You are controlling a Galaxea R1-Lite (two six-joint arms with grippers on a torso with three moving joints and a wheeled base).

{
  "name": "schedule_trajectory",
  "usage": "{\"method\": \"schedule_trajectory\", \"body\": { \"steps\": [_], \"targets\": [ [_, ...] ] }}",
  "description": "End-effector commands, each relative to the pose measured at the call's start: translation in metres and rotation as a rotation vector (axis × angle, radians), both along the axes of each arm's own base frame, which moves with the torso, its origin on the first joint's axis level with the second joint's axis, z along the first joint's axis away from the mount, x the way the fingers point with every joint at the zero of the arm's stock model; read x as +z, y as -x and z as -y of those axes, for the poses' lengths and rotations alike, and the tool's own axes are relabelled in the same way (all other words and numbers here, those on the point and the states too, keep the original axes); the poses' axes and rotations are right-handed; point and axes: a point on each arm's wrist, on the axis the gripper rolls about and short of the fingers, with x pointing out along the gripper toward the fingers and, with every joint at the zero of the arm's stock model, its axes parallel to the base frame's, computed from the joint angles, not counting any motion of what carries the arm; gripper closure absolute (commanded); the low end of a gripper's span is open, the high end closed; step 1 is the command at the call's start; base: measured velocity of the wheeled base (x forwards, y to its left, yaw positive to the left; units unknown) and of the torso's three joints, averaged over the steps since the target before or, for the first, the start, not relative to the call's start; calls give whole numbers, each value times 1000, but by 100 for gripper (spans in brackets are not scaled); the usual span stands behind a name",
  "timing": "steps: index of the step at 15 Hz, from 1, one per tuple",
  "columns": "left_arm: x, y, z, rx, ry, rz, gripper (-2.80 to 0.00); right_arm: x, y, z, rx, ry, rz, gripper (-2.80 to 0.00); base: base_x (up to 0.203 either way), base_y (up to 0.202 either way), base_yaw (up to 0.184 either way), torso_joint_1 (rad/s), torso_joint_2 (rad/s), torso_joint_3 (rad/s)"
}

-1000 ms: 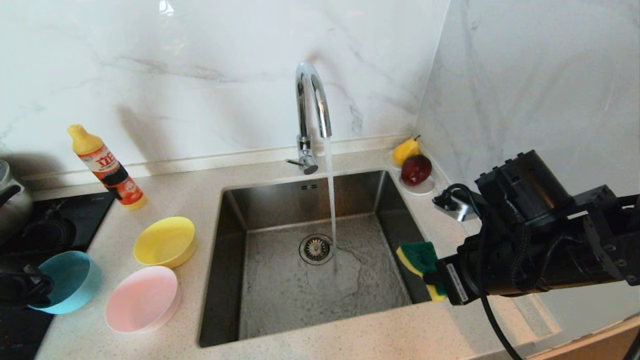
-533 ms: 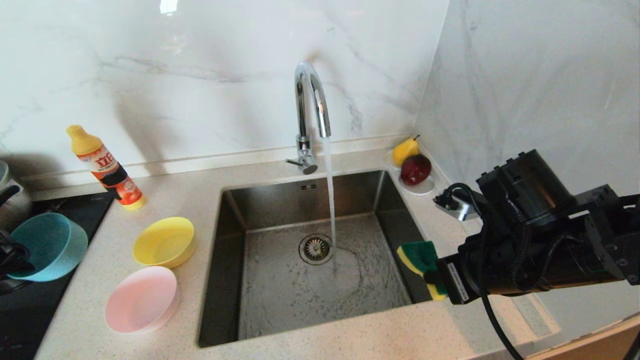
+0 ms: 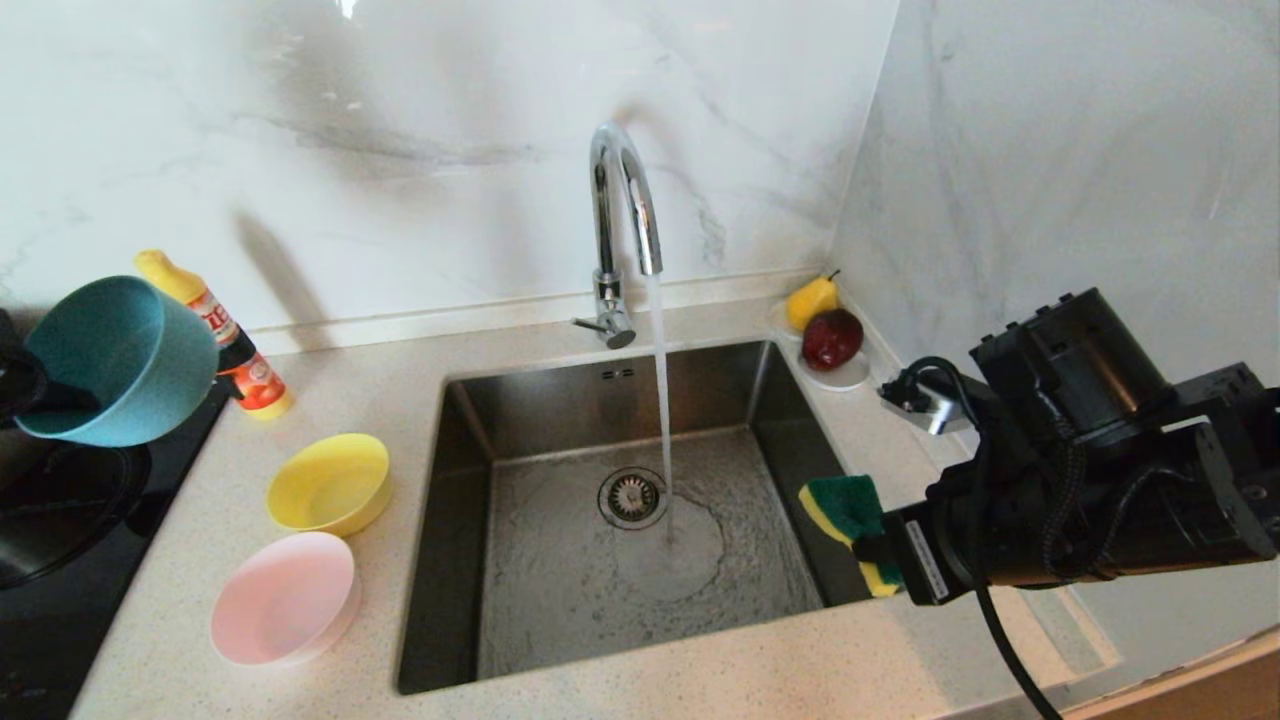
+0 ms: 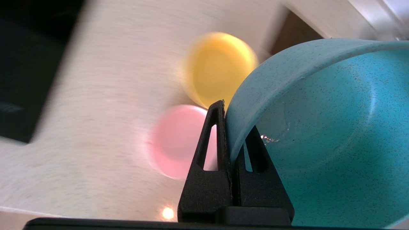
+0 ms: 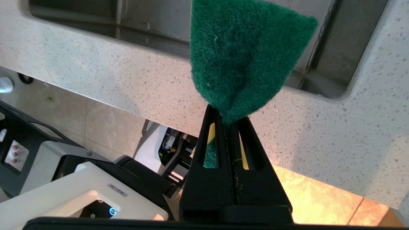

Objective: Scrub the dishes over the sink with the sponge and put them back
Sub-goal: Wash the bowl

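Note:
My left gripper (image 3: 42, 405) (image 4: 233, 118) is shut on the rim of the teal-blue bowl (image 3: 120, 360) (image 4: 319, 127). It holds the bowl tilted in the air at the far left, above the cooktop. The yellow bowl (image 3: 328, 483) (image 4: 220, 67) and the pink bowl (image 3: 285, 597) (image 4: 179, 140) sit on the counter left of the sink (image 3: 560, 600). Over the sink's right edge, my right gripper (image 3: 872, 550) (image 5: 227, 116) is shut on the sponge (image 3: 845, 505) (image 5: 243, 54), whose green face shows. Water runs from the faucet (image 3: 620, 200) onto the basin floor beside the drain.
A yellow detergent bottle (image 3: 245, 365) stands at the back left, partly behind the lifted bowl. A white saucer with fruit (image 3: 830, 340) sits in the back right corner. A black cooktop (image 3: 60, 520) lies at the left edge. Marble walls close the back and right.
The left gripper has lifted the teal-blue bowl from low beside the pink bowl up to the detergent bottle's height and tipped it. The right arm with the sponge has hardly moved.

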Motion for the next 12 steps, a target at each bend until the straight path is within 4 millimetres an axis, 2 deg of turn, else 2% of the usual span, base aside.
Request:
{"method": "schedule_trajectory", "body": {
  "steps": [1,4,6,12],
  "targets": [
    [9,-7,27,-91,-39,13,0,5,3,2,0,-10,12,0,0,0,0,0,0,0],
    [-3,-29,67,-171,-130,-63,0,8,5,3,0,-17,22,0,0,0,0,0,0,0],
    [-11,-34,94,-265,-148,-92,0,10,5,3,0,-21,28,0,0,0,0,0,0,0],
    [-52,-65,174,-401,-184,-205,0,17,9,6,0,-38,51,0,0,0,0,0,0,0]
  ]
}}
